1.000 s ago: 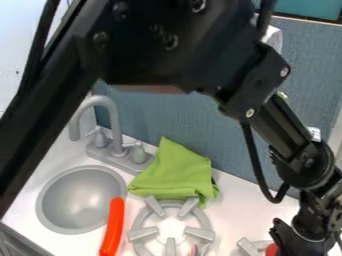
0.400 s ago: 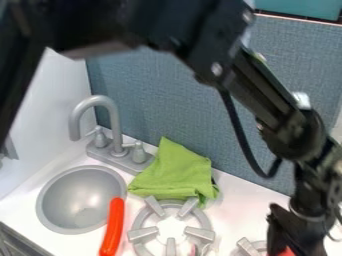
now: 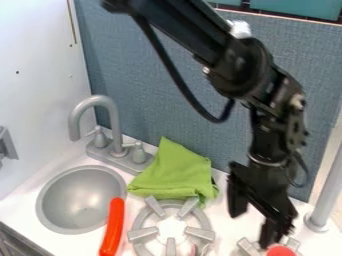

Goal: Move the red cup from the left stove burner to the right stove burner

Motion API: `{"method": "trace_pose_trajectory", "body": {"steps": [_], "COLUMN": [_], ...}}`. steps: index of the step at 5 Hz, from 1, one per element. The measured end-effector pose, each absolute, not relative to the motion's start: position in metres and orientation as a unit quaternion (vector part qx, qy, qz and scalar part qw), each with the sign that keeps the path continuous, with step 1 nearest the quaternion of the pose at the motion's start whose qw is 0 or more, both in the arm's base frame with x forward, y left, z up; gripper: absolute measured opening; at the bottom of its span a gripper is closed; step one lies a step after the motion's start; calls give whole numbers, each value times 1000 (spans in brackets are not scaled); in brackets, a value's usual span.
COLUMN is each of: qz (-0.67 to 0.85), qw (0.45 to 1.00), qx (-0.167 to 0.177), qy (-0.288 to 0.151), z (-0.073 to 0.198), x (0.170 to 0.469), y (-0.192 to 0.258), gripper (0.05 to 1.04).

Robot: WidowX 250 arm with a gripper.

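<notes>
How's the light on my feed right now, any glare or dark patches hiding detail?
Camera view: the white counter looks nearly washed out around the burner grate. Camera view: the black gripper is dark enough that its parts partly merge. Camera view: shading in the sink bowl is soft, and the green cloth's folds stay readable.

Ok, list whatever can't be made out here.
- Camera view: lower end of the orange-red stick, cut off by the bottom edge.
- Camera view: lower part of the red thing, cut off by the same edge.
- Camera view: the counter beneath the green cloth, hidden by its folds.
</notes>
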State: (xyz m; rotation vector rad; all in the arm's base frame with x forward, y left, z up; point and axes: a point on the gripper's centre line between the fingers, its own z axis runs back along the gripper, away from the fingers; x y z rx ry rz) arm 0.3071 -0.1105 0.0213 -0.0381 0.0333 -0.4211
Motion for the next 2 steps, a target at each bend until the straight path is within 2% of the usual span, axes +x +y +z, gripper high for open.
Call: {"method": "trace_pose_trajectory", "body": {"steps": [1,2], "qz": [-147,-93], "qw": [988,994], "qx": [13,20], "qy": [43,60], "z": [21,20], "x": [283,252], "y": [-66,-37], "gripper": [1001,1001]}}
